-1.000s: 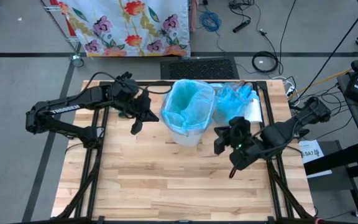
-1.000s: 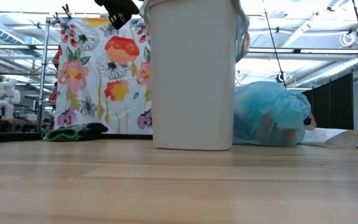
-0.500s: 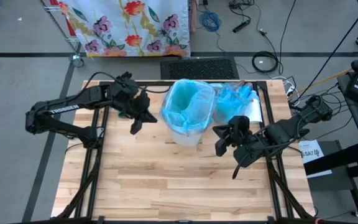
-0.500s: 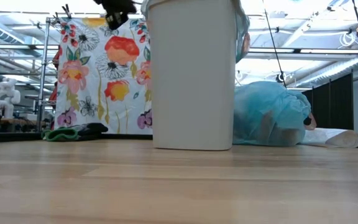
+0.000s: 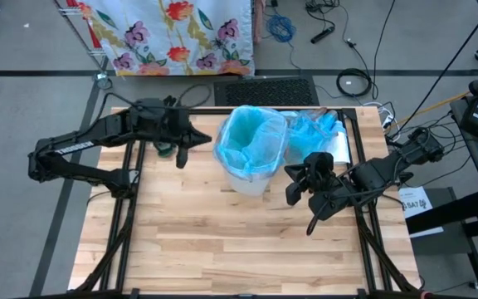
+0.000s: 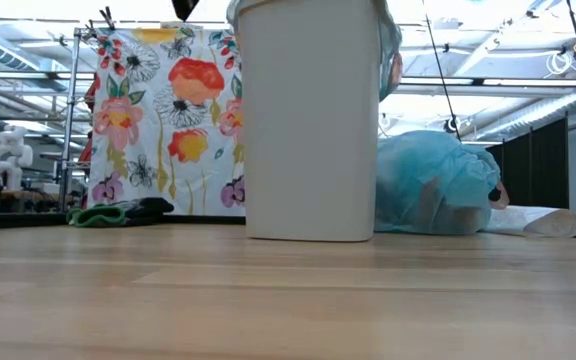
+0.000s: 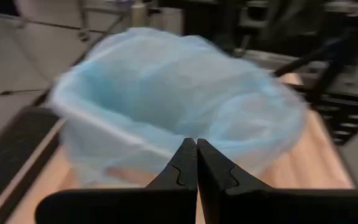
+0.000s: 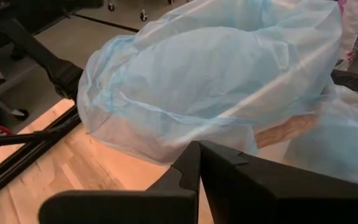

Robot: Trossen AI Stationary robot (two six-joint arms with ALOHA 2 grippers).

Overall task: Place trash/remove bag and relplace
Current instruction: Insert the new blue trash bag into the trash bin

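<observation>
Both arms' fingers clenched, empty, flanking blue-lined bin (image 5: 251,149); left arm (image 5: 81,148) lettering unreadable

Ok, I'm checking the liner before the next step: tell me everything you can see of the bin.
The bin is a white plastic waste bin, standing upright near the back middle of the wooden table. A thin light-blue bag lines it, folded out over the rim. A filled blue bag lies just beside it. Neither gripper touches it.
</observation>
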